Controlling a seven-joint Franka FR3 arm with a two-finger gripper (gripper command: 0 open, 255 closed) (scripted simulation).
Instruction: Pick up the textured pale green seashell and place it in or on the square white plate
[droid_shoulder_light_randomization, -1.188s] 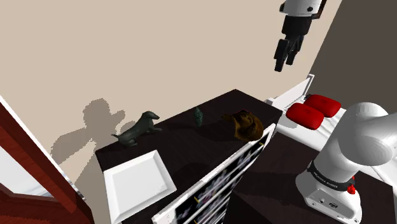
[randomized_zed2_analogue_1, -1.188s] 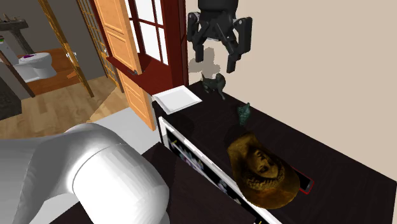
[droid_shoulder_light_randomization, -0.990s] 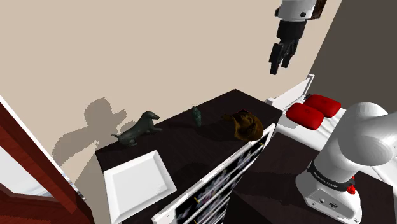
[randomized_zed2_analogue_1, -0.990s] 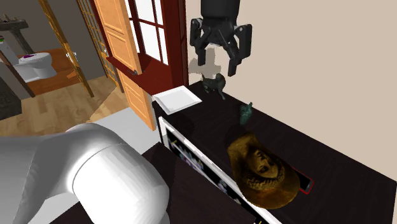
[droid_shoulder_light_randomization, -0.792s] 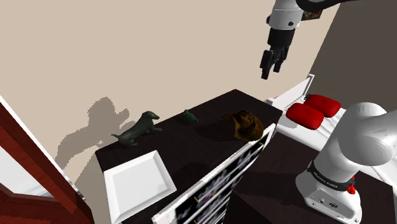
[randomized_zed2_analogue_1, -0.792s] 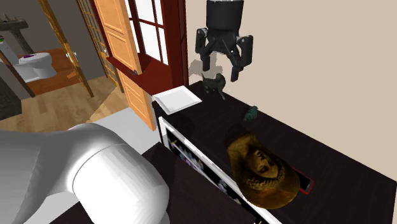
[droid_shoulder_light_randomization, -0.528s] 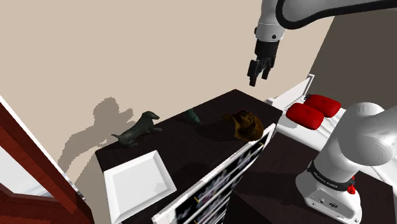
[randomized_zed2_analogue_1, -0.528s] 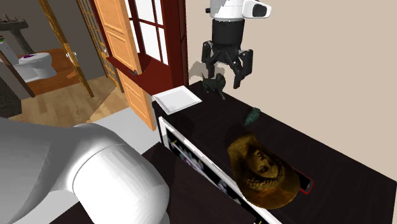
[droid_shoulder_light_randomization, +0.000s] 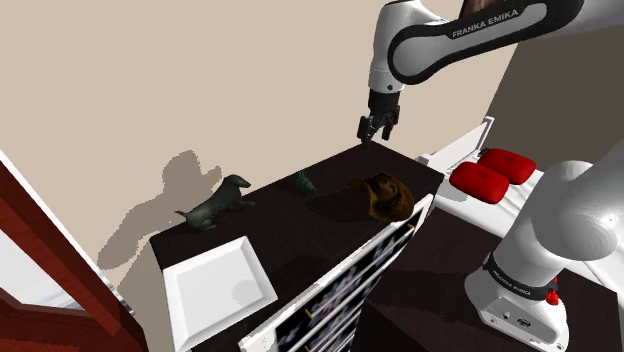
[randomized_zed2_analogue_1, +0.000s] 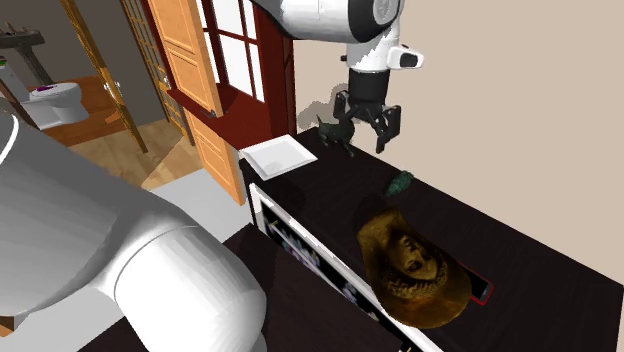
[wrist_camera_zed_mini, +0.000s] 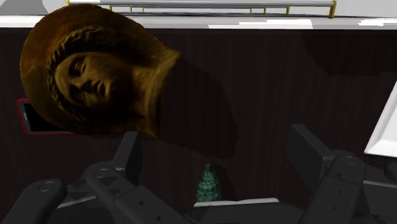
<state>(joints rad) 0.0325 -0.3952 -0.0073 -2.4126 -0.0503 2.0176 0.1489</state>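
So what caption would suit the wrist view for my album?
Open jaws frame a small green seashell on a dark tabletop, a brown sculpted face nearby.

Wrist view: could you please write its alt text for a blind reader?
The open tool hangs over a small green shell on a dark top, its fingers clear of it. A brown carved head lies beyond; a white plate shows alongside.

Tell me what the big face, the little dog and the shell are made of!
The face looks like dull bronze or carved wood: brown with golden glints on its curls; I can't tell which. The dog seems dark greenish metal, matte, like old bronze. The shell is green and ridged; its material is unclear.
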